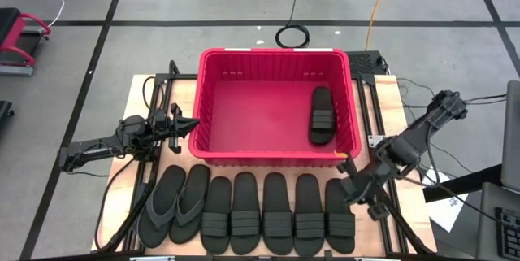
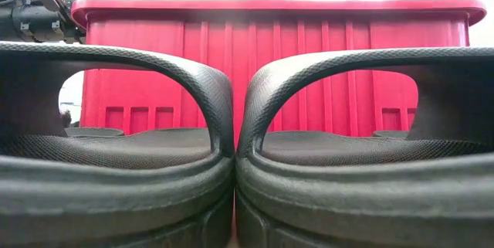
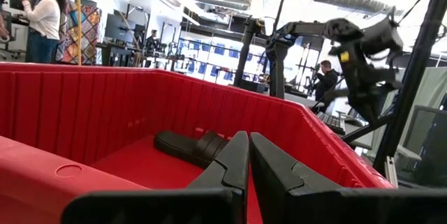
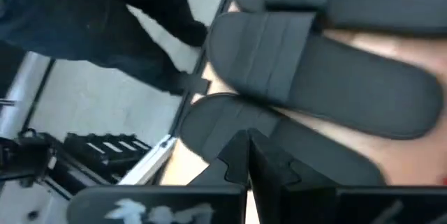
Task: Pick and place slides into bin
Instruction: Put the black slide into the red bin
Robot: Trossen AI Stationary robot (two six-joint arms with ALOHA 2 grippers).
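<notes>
High view: one slide [image 1: 322,115] already lies inside the bin [image 1: 275,158], toward its right wall, sole down, so it counts as placed. Seven more wait in a tidy row on the table [image 1: 135,106] just in front of the bin's near wall: two thong slides [image 1: 175,202] at the left end, angled inward and touching, then five strap slides [image 1: 276,212] side by side, heels toward the bin. The row sits close to the bin, which I judge keeps each carry short.

The right hand [image 1: 350,188] hangs over the right end of the row, above the last slide [image 1: 340,216], its fingers pressed together and holding nothing. In the right wrist view the closed fingertips [image 4: 246,155] point down at a strap slide [image 4: 318,84] and its neighbour, so this arm looks lined up for the next pick; the fingers would need to spread before they can take a strap.

The left hand [image 1: 180,124] waits at the bin's left wall, near rim height, fingers nearly together and empty. Its wrist view looks over the rim [image 3: 63,170] at the placed slide [image 3: 190,146], with the right arm [image 3: 349,42] beyond.

In the low view two slides [image 2: 231,147] fill the foreground, touching, the bin's wall [image 2: 278,70] behind.
</notes>
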